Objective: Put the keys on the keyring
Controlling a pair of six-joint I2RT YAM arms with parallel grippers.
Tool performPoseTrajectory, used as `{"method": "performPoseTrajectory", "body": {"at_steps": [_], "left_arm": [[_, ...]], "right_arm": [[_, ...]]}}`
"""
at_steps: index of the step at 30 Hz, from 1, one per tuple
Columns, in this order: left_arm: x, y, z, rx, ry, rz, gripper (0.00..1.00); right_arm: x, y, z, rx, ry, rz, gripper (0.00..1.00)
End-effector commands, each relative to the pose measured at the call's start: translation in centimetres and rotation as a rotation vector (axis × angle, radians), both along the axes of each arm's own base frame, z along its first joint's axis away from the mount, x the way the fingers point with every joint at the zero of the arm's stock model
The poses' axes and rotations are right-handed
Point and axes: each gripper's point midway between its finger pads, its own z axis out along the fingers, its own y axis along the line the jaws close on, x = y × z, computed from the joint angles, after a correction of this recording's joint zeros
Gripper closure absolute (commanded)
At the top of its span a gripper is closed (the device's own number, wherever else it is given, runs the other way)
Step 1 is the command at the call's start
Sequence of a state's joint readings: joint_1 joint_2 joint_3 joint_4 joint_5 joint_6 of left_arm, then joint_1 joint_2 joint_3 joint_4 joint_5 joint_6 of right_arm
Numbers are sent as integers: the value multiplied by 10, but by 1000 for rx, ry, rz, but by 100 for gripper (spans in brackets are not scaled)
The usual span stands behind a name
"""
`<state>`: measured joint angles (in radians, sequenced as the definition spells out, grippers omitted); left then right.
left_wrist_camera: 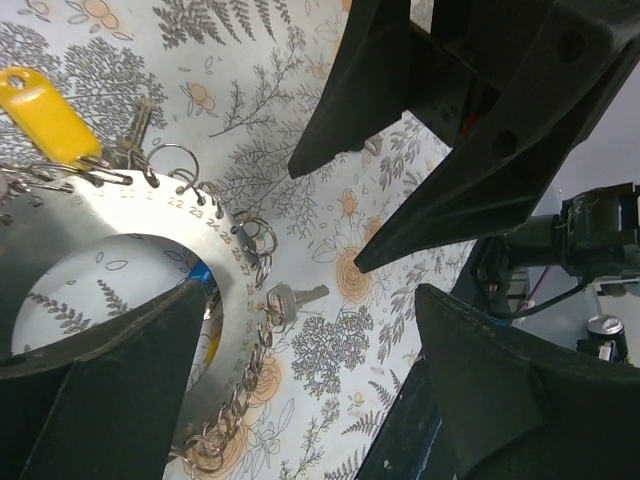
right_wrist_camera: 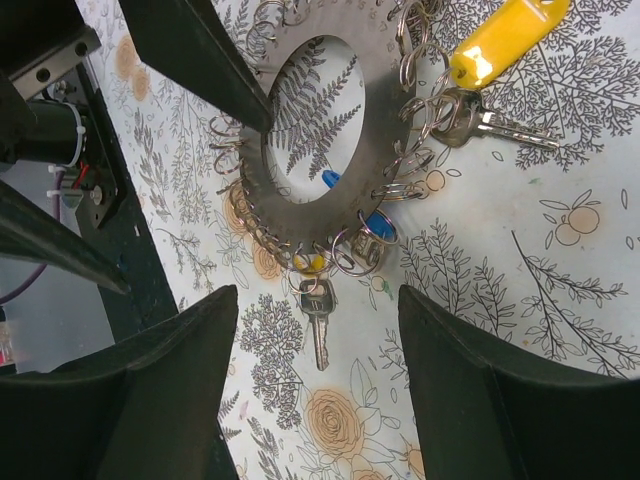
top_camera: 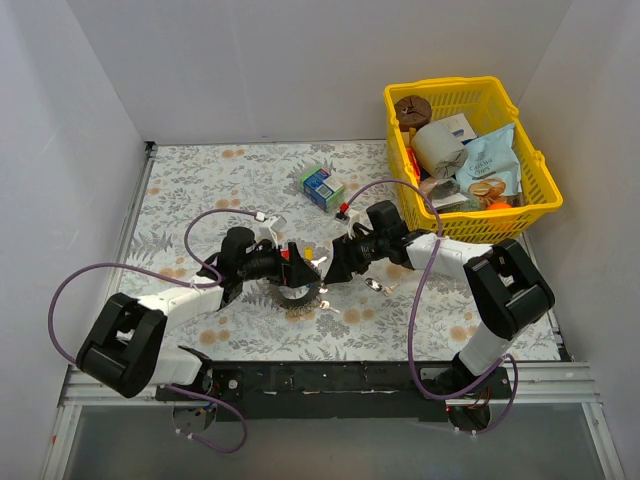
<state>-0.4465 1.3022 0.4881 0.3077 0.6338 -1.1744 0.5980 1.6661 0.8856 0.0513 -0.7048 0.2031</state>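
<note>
— At the middle of the table (top_camera: pixel 200 180), what lies between the two arms?

— The keyring (right_wrist_camera: pixel 385 100). It lies flat on the patterned surface, and its rim is hung with small split loops (right_wrist_camera: pixel 352 250). A silver key (right_wrist_camera: pixel 318 325) lies at its edge, touching the loops; whether it is already threaded cannot be told. A yellow tag (right_wrist_camera: pixel 505 35) and a second key (right_wrist_camera: pixel 490 122) sit about a quarter of the way round the ring.

— Jaw condition?

— On the left gripper (left_wrist_camera: pixel 308 310) the jaws are spread wide and hold nothing. One fingertip (left_wrist_camera: pixel 170 320) sits at the inner edge of the hole; contact cannot be confirmed. On the right gripper (right_wrist_camera: pixel 318 300) the jaws are spread wide and empty, straddling the silver key from above.

— Handling properties?

— By judgement, the keyring is stiff, thin and smooth, so it will probably slide rather than flex. Pinch the band from hole edge to rim, in a gap between loops. The loops likely swing freely and would give no firm hold. The keys look light and slick. Take each by its head.
</note>
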Motion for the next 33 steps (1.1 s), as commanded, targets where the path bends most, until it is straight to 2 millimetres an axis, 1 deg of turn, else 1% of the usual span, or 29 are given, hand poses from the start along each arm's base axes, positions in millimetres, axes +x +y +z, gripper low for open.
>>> {"method": "performPoseTrajectory", "body": {"at_steps": [1,3,6,7,9,10,12,13,14,15,16,17,20,21,22,23,24,26,29,33], "left_arm": [[5,-8,1,36,-34,-5,16],[3,-10,-3,45,-27,-6,19],[6,-9,-11,63,-7,9,24],[7,-8,-15,73,4,15,27],[7,-9,-17,75,12,15,27],[6,-9,-19,78,19,13,30],[6,-8,-22,84,30,18,31],[7,-8,-23,86,34,23,32],[8,-6,-24,94,36,39,33],[8,-5,-25,99,38,48,34],[9,-3,-26,104,41,60,35],[12,-1,-22,104,25,80,35],[17,8,-19,119,22,163,35],[24,15,-11,123,-10,222,33],[27,17,-6,116,-23,248,33],[27,21,-5,110,-21,277,32],[30,23,5,91,-55,302,32],[31,26,9,81,-68,321,32],[31,26,10,86,-67,321,32],[26,24,-1,106,-35,296,32]], "right_arm": [[4,3,2,-2,-7,-3,28],[4,3,-2,-9,2,-10,29],[4,4,-4,-16,20,-14,34],[5,4,-6,-22,26,-18,40],[6,3,-11,-37,41,-34,44],[7,3,-12,-43,41,-45,52],[10,0,-17,-66,46,-71,58],[11,0,-17,-70,51,-82,70],[11,-1,-21,-83,57,-91,79],[13,-2,-22,-91,55,-103,83],[12,-3,-25,-99,64,-109,92],[12,-4,-28,-110,72,-113,95],[12,-4,-35,-135,73,-104,99],[8,-6,-39,-153,84,-94,99],[6,-5,-40,-163,82,-86,99],[3,-6,-45,-183,90,-78,99],[2,-5,-47,-189,88,-73,99],[-3,-3,-52,-206,99,-59,99],[-8,3,-53,-202,105,-38,99],[-9,11,-44,-179,95,-26,99]]}}
